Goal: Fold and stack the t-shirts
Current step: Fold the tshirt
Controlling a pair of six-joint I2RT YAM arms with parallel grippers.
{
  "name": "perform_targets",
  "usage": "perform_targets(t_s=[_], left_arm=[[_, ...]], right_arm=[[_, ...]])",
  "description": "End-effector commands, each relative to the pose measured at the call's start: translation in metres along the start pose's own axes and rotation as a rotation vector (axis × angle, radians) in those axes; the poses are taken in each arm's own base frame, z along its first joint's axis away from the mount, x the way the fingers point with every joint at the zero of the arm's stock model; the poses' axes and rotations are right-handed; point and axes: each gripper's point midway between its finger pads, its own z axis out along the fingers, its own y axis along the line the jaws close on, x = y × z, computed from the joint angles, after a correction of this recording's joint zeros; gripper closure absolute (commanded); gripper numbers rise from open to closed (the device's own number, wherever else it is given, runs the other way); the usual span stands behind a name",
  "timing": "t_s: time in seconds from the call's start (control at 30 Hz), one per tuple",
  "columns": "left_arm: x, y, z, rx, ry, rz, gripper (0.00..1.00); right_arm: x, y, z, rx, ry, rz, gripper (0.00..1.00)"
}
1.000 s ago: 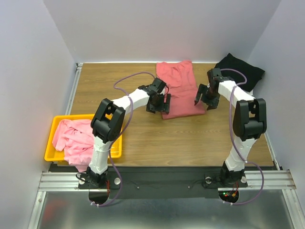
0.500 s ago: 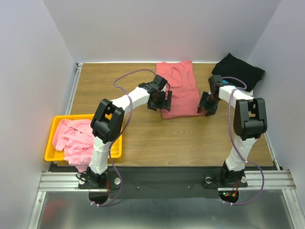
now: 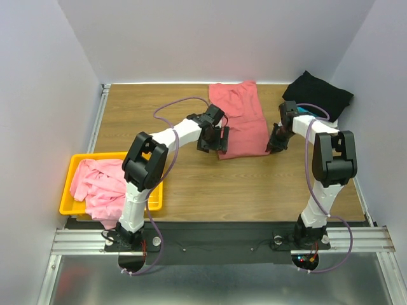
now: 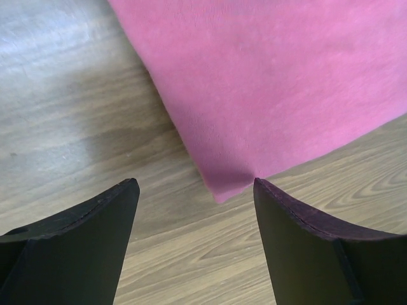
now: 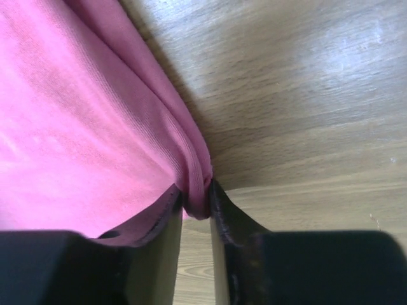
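Observation:
The dusty-red t-shirt (image 3: 240, 121) lies partly folded at the back middle of the table. My right gripper (image 3: 273, 146) is shut on its near right corner, and the bunched cloth (image 5: 194, 190) sits pinched between the fingers. At the shirt's near left corner my left gripper (image 3: 215, 147) is open, with that corner (image 4: 222, 190) lying on the wood between and just ahead of its fingertips, untouched. A black t-shirt (image 3: 319, 94) lies folded at the back right. The light pink t-shirt (image 3: 98, 185) is heaped in the yellow basket.
The yellow basket (image 3: 71, 204) stands at the near left edge of the table. White walls close in the table on three sides. Bare wood (image 3: 254, 184) lies between the red shirt and the arm bases.
My right gripper came down onto the red shirt's near right corner and closed on it. The left gripper shifted slightly at the near left corner and stayed open.

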Motion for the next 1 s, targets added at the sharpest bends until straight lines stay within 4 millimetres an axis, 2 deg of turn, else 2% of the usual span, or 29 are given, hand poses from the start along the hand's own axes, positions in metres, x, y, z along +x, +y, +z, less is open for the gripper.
perform_targets(t_s=[0.0, 0.2, 0.27, 0.47, 0.63, 0.7, 0.73, 0.87, 0.9, 0.93, 0.97], left_arm=[[0.013, -0.008, -0.001, -0.003, 0.017, 0.000, 0.17], [0.027, -0.008, 0.010, -0.014, 0.040, -0.020, 0.21], [0.028, -0.011, 0.013, -0.003, 0.036, -0.025, 0.27], [0.033, -0.010, 0.023, -0.038, 0.042, -0.010, 0.28], [0.030, -0.005, 0.030, -0.071, 0.023, -0.013, 0.36], [0.028, -0.007, 0.033, -0.069, 0.021, -0.011, 0.44], [0.027, -0.007, 0.033, -0.070, 0.019, -0.007, 0.53], [0.031, -0.002, 0.036, -0.097, 0.027, -0.002, 0.67], [0.032, -0.001, 0.036, -0.103, 0.029, 0.003, 0.73], [0.033, 0.001, 0.035, -0.104, 0.030, 0.003, 0.83], [0.036, 0.003, 0.037, -0.109, 0.038, 0.007, 0.88]], right_arm=[[0.006, -0.005, 0.005, 0.007, 0.013, 0.007, 0.75], [0.007, -0.003, 0.001, -0.008, 0.010, 0.008, 0.76], [0.010, -0.003, 0.001, -0.010, 0.017, 0.007, 0.76], [0.015, -0.003, -0.002, -0.022, 0.023, 0.005, 0.77], [0.019, -0.002, -0.003, -0.034, 0.028, 0.002, 0.78], [0.020, -0.003, -0.004, -0.037, 0.028, 0.002, 0.79], [0.021, -0.003, -0.004, -0.036, 0.029, -0.001, 0.80], [0.023, -0.003, -0.006, -0.043, 0.029, -0.003, 0.81], [0.023, -0.003, -0.007, -0.047, 0.028, -0.002, 0.82], [0.024, -0.002, -0.008, -0.051, 0.028, -0.002, 0.84], [0.025, -0.002, -0.008, -0.052, 0.030, -0.005, 0.86]])
